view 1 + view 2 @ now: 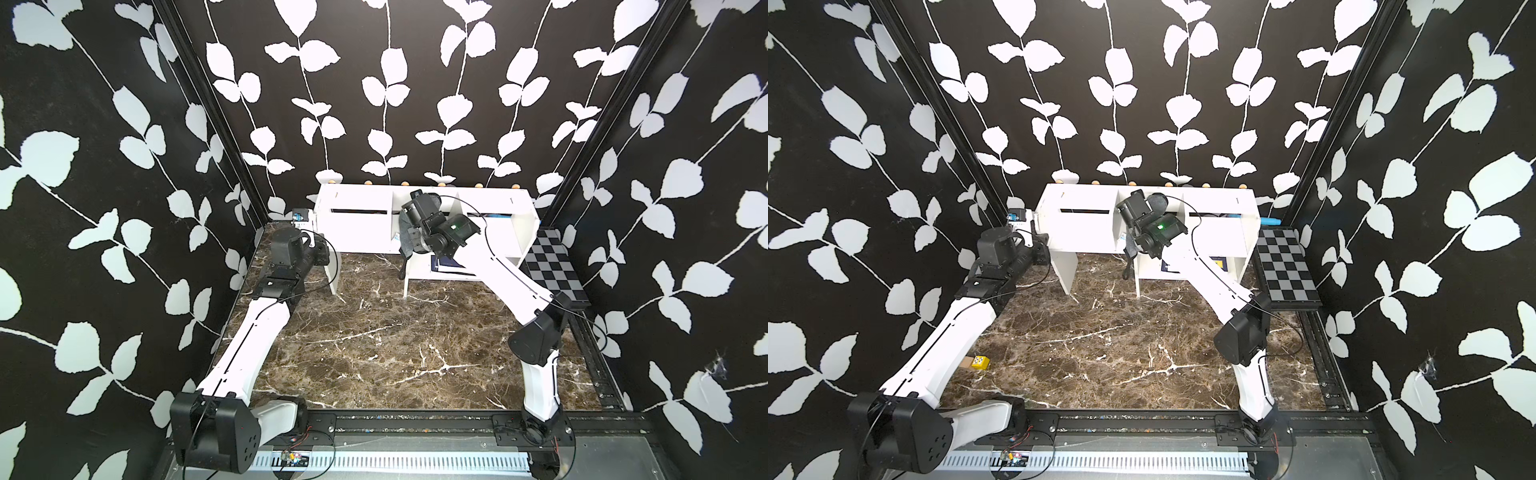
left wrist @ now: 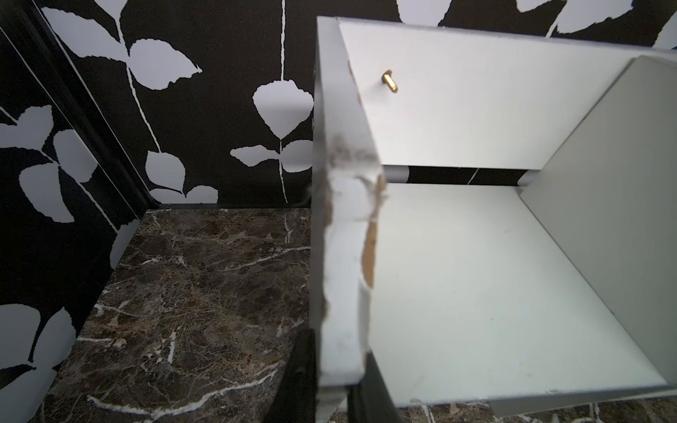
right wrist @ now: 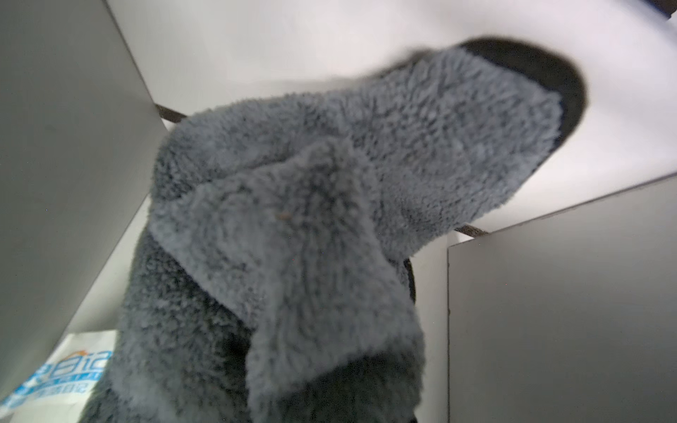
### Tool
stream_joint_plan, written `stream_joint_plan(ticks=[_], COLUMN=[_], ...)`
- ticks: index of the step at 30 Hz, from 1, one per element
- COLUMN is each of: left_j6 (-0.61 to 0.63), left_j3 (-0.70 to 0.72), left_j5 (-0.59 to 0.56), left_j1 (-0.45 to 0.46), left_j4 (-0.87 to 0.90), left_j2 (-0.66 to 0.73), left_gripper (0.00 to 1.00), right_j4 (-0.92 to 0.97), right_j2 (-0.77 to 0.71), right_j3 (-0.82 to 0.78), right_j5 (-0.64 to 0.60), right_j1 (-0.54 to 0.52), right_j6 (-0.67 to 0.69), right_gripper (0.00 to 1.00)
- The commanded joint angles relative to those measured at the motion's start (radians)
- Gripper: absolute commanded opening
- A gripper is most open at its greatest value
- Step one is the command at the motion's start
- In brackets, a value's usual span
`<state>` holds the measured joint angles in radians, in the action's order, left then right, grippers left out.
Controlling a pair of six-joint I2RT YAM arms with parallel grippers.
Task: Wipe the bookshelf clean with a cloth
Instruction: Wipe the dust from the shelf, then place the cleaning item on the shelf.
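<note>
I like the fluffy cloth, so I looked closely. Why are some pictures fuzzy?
Right wrist view: the cloth sits very close, its far tip smeared. Left wrist view: the shelf's near edge is blurry, its back sharper. Both top views: crisp.

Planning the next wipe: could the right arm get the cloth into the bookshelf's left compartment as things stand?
Probably yes. The right gripper holds the cloth in the bookshelf's middle compartment; the left compartment looks bare, and the left gripper clamps only the outer side panel. A divider must be cleared first.
</note>
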<state>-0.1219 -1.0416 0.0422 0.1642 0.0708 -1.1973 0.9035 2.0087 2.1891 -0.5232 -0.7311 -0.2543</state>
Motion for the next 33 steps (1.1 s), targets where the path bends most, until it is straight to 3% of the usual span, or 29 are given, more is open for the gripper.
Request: stream_joint_plan(ticks=[1,8,14,18,24,33], left_j6=[-0.071,-0.074,-0.071,-0.067,-0.067,-0.067], left_j3=[-0.003,-0.006,-0.005,-0.002,-0.002,-0.003], left_j5=[0.114,0.117,0.114,0.11,0.111,0.11], left_j1=[0.03,0.03,0.03,0.03,0.031,0.03], left_j4=[-0.065,-0.063,-0.062,-0.061,-0.063,-0.063], left_j2=[0.059,0.051,0.048,0.053,0.051,0.05], left_gripper=[0.0,0.0,0.0,0.0,0.0,0.0], right_j4=[-0.022,-0.193,-0.329,-0.326,-0.231,-0.252], right_j2=[-0.077,-0.218,-0.221,-0.113,0.117,0.225], right_j3=[0.016,-0.052,0.006,0.177,0.481,0.441], right_j5=[-0.038,-0.066,-0.045,-0.063,-0.074,-0.046], right_j1=[-0.008,-0.07,-0.191,-0.268,-0.278,-0.279], right_j6=[0.005,0.038,0.154,0.216,0.226,0.216], right_gripper=[0.0,0.0,0.0,0.0,0.0,0.0])
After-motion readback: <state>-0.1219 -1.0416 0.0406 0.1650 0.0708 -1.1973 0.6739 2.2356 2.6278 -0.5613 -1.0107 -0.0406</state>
